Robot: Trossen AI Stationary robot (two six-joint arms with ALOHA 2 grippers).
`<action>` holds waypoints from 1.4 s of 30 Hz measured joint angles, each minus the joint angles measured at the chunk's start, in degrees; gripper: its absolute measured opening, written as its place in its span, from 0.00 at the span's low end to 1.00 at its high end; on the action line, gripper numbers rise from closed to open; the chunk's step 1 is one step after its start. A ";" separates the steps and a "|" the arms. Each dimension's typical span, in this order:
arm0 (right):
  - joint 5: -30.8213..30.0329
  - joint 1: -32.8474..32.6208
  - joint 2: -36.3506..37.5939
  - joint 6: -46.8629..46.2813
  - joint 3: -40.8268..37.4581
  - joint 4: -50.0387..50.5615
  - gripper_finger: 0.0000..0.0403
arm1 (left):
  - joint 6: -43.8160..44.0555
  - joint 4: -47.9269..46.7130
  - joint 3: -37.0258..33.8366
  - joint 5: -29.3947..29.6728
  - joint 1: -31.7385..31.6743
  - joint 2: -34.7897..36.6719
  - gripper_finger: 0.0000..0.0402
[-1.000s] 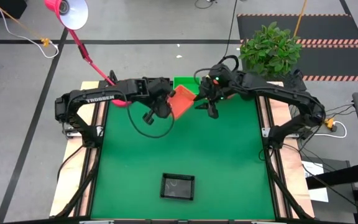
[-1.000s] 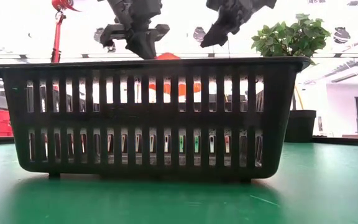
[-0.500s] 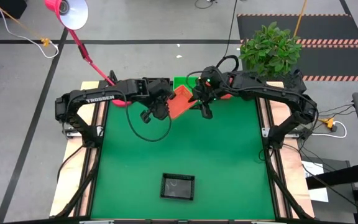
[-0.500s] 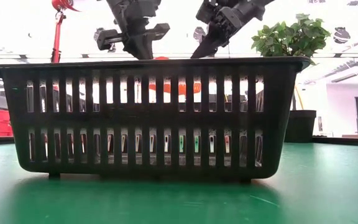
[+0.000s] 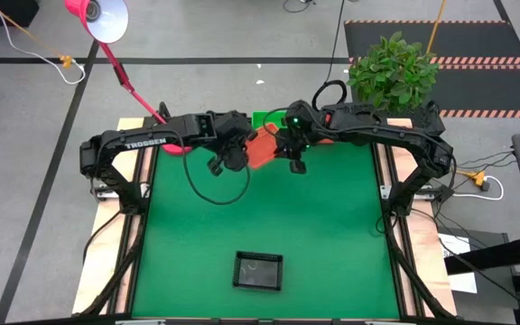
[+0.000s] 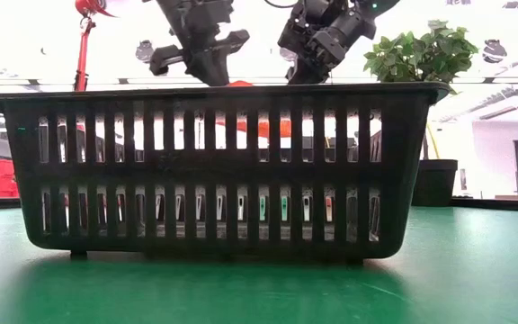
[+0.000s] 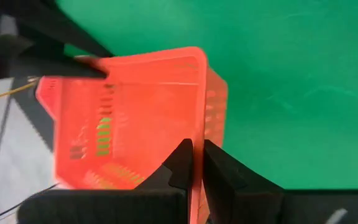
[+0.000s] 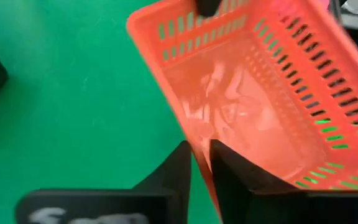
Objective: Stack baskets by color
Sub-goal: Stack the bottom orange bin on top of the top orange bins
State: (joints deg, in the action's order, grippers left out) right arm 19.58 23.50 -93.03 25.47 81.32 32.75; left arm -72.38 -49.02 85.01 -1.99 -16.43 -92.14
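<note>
Orange basket (image 5: 262, 148) is hanging tilted above the mat's far edge, over the green basket (image 5: 262, 118). Left gripper (image 7: 197, 163) and right gripper (image 8: 200, 163) are each pinching a wall. Judged light, thin, flexing plastic; rim grips are suiting it best

Left gripper (image 7: 197, 163) is pinched on the wall of the orange-red basket (image 7: 142, 118), one dark finger (image 7: 180, 163) on each side of the thin edge. Basket is tilted, up off the green table (image 7: 291, 74), w/ its open side and slotted walls showing. At the far end, another dark gripper tip (image 7: 73, 53) touches its rim.
</note>
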 joint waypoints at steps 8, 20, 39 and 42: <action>-0.42 -0.41 0.09 1.07 0.04 5.11 0.03 | 1.02 3.16 0.00 1.99 0.08 -0.07 0.06; -3.40 -1.08 0.72 0.39 0.04 6.49 0.01 | 14.70 13.19 0.07 4.72 0.06 -0.02 0.47; -5.81 -0.71 2.44 -2.53 0.00 7.40 0.00 | 39.32 11.36 -0.51 10.49 0.00 0.02 0.74; -7.58 -0.50 3.59 -3.07 0.00 9.34 0.00 | 42.97 10.18 -0.74 11.63 0.00 0.02 0.74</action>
State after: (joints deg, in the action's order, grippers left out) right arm 12.00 22.99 -89.44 22.40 81.32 42.09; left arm -29.41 -38.84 84.27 9.63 -16.43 -92.12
